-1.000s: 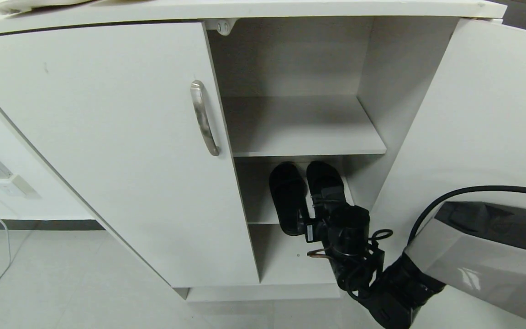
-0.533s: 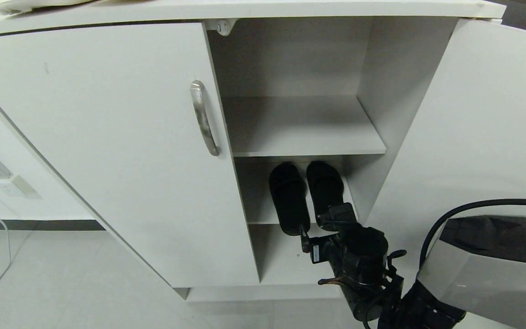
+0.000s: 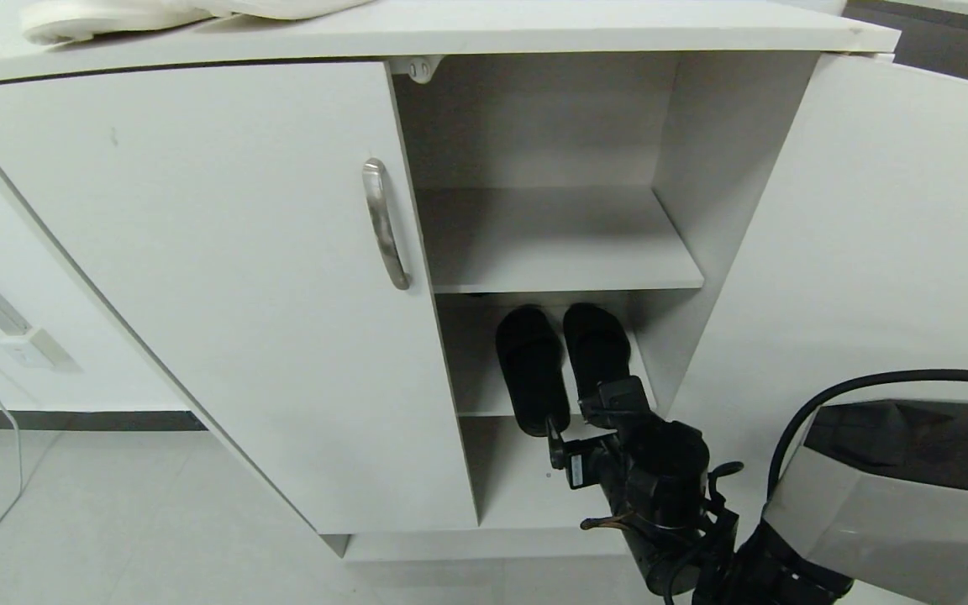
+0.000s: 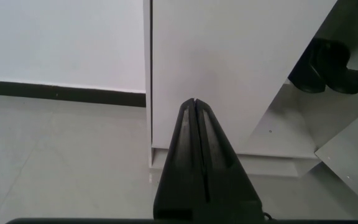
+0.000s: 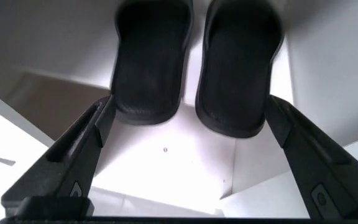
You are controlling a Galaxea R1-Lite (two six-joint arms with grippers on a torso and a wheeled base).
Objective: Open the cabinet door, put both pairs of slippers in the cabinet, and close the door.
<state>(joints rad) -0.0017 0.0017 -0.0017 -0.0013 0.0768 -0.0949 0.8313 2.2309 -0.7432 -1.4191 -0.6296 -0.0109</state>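
The left gripper (image 4: 194, 124) is pinched closed near the floor. The right gripper (image 3: 581, 418), spread wide and empty, faces two matte black round-toed slippers (image 3: 532, 363) lying side by side, heels at the front edge of the lower shelf of the smooth white cabinet (image 3: 534, 35).

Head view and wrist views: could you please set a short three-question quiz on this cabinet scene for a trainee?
1. True or false: the pair of black slide slippers lies on the top shelf of the white two-door cabinet.
2. The right gripper is: A) shut on a slipper; B) open, holding nothing; C) gripping the door handle.
3. Fill in: the left gripper is ____.
Key: 1 false, they lie one shelf lower; 2 B; 3 shut.
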